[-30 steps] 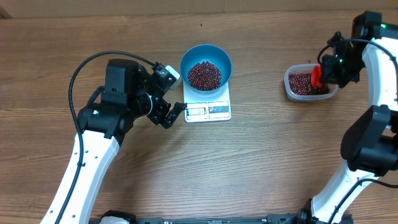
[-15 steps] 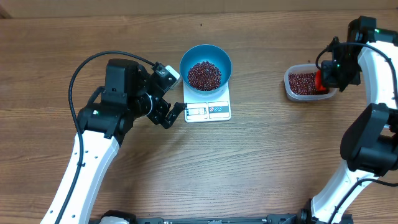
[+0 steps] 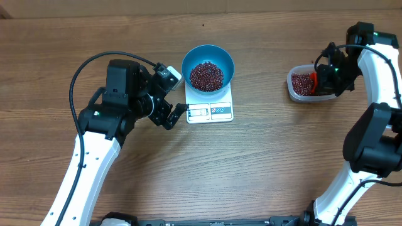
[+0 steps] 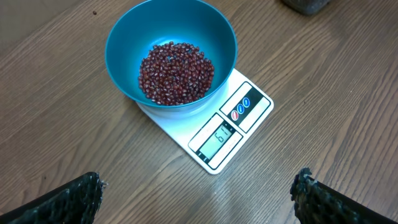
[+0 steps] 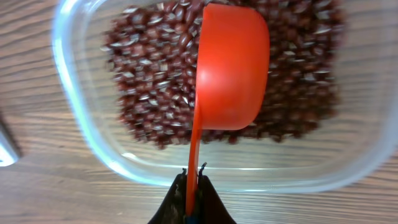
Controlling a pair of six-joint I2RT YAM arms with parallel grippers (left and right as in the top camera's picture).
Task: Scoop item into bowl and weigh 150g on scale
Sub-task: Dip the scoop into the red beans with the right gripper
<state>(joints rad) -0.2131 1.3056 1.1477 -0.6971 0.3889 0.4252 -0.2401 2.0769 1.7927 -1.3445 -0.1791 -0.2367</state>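
Observation:
The blue bowl (image 3: 208,55) stands on the white scale (image 3: 211,112) with a heap of dark red beans (image 3: 206,75) in it. In the left wrist view the bowl (image 4: 121,37), its beans (image 4: 175,71) and the scale (image 4: 258,99) lie ahead of my left gripper (image 4: 196,186) (image 3: 178,94), which is open and empty just left of the scale. My right gripper (image 5: 193,177) is shut on the handle of an orange-red scoop (image 5: 230,68). The scoop is held on edge over the beans (image 5: 149,74) in the clear tub (image 5: 81,118).
The clear tub (image 3: 293,88) sits at the right of the table, well apart from the scale. The left arm's black cable (image 3: 81,69) loops above its wrist. Bare wood lies between scale and tub.
My right wrist has shifted and turned a little over the tub, taking the scoop with it. The left arm, bowl and scale have not moved.

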